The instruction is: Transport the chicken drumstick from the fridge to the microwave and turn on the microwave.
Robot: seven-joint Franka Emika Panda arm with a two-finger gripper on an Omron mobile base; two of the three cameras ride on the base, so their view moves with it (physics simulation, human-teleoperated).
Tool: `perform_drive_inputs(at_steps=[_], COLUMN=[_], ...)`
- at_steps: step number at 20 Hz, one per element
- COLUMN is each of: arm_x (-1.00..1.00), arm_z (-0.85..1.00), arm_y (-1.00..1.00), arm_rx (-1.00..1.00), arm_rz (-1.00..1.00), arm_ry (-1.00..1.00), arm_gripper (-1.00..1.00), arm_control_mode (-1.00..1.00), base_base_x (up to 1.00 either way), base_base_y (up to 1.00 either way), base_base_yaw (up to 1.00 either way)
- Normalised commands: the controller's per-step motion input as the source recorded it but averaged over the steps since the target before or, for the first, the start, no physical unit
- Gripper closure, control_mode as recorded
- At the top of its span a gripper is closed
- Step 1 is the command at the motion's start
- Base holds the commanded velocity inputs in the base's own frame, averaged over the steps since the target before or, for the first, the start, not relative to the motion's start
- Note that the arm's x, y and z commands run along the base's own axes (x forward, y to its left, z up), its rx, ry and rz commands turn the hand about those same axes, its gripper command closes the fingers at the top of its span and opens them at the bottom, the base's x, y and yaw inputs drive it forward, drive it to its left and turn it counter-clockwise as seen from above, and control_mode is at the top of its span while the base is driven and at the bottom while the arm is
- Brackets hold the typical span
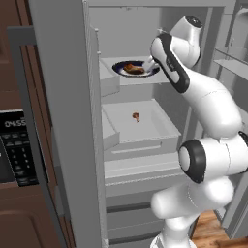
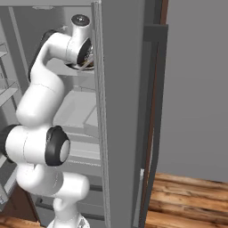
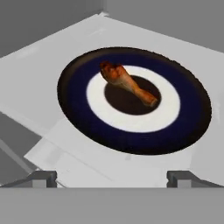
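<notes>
So I've got the arm reaching into the open fridge (image 1: 68,121), and the chicken drumstick (image 3: 127,83) is sitting on a dark plate (image 3: 131,138) with a white ring on the upper shelf (image 1: 140,80). From the left base view I can see the drumstick (image 1: 134,68) on that plate, with the hand just to its right. The gripper (image 3: 112,177) is spread wide with nothing between the tips, hanging in front of the plate's near rim.

My read on handling: it's a small, light piece — weight shouldn't be an issue. I'd guess the meaty end gives a little and the skin may be a bit slick, while the bone end is thin and hard (easy to pinch, but it could pivot). It tapers, so squeezing near the narrow end may squirt it out. I'd take it across the thicker part, roughly mid-length, fingers closing across the width rather than along it.

Orientation in the hand view: it lies flat across the plate's dark centre, long axis running diagonally — fat end toward upper left, thin bone end toward lower right. So the wrist probably needs some roll to square the fingers to that axis.
</notes>
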Motion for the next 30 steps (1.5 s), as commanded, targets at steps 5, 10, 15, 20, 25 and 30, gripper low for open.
perform_drive_inputs(at_steps=[5,10,15,20,25,30], arm_x=[0.58,0.51,0.42,0.39,0.33,0.36], arm_z=[0.00,0.00,-0.04,-0.21,-0.28,-0.01], arm_y=[0.01,0.00,0.01,0.07,0.05,0.01], arm_rx=[0.00,0.00,0.00,0.00,0.00,0.00], arm_rz=[0.07,0.03,0.00,0.00,0.03,0.06], arm_ry=[0.00,0.00,0.00,0.05,0.08,0.00], arm_gripper=[-1.00,-1.00,-1.00,-1.00,-1.00,-1.00], arm_control_mode=[-1.00,-1.00,-1.00,-1.00,-1.00,-1.00], base_base_x=[0.00,0.00,0.00,0.00,0.00,0.00], base_base_y=[0.00,0.00,0.00,0.00,0.00,0.00], base_base_yaw=[0.00,0.00,0.00,0.00,0.00,0.00])
